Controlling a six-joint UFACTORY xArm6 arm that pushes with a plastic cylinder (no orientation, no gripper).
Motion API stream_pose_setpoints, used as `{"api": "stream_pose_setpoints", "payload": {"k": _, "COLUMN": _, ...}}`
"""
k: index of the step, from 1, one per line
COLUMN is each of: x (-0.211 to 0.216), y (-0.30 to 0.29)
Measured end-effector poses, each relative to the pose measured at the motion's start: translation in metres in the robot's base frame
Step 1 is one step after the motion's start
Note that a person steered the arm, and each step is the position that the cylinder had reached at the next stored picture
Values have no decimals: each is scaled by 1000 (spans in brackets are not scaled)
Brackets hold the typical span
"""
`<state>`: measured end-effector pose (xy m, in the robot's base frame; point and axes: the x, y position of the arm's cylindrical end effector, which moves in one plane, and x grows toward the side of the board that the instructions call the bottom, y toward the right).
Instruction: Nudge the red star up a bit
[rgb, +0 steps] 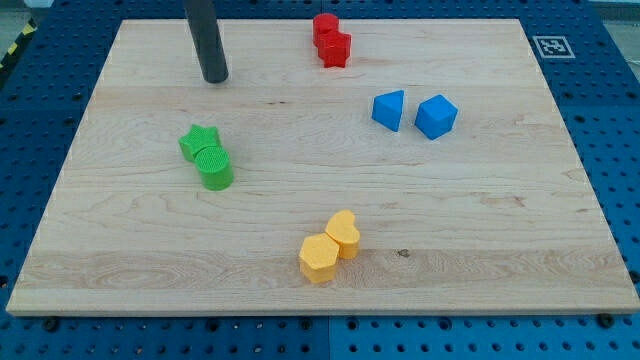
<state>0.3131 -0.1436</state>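
Note:
Two red blocks touch each other near the view's top, right of centre. The lower one (336, 50) has jagged edges and looks like the red star. The upper red block (325, 27) sits against its upper left, and its shape is hard to make out. My tip (215, 78) rests on the board at the upper left. It is well to the left of the red pair and slightly lower, touching no block.
A green star (199, 142) and a green cylinder (215, 168) touch at the left centre, below my tip. A blue triangle (389, 109) and a blue cube (436, 116) sit at the right. A yellow heart (343, 234) and a yellow hexagon (318, 258) touch at the bottom centre.

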Motion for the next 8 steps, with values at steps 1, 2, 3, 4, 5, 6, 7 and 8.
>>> {"api": "stream_pose_setpoints", "payload": {"k": 1, "x": 0, "y": 0}}
{"api": "stream_pose_setpoints", "payload": {"k": 2, "x": 0, "y": 0}}
{"api": "stream_pose_setpoints", "payload": {"k": 3, "x": 0, "y": 0}}
{"api": "stream_pose_setpoints", "payload": {"k": 4, "x": 0, "y": 0}}
{"api": "stream_pose_setpoints", "payload": {"k": 5, "x": 0, "y": 17}}
{"api": "stream_pose_setpoints", "payload": {"k": 6, "x": 1, "y": 84}}
{"api": "stream_pose_setpoints", "payload": {"k": 7, "x": 7, "y": 114}}
{"api": "stream_pose_setpoints", "payload": {"k": 8, "x": 10, "y": 118}}
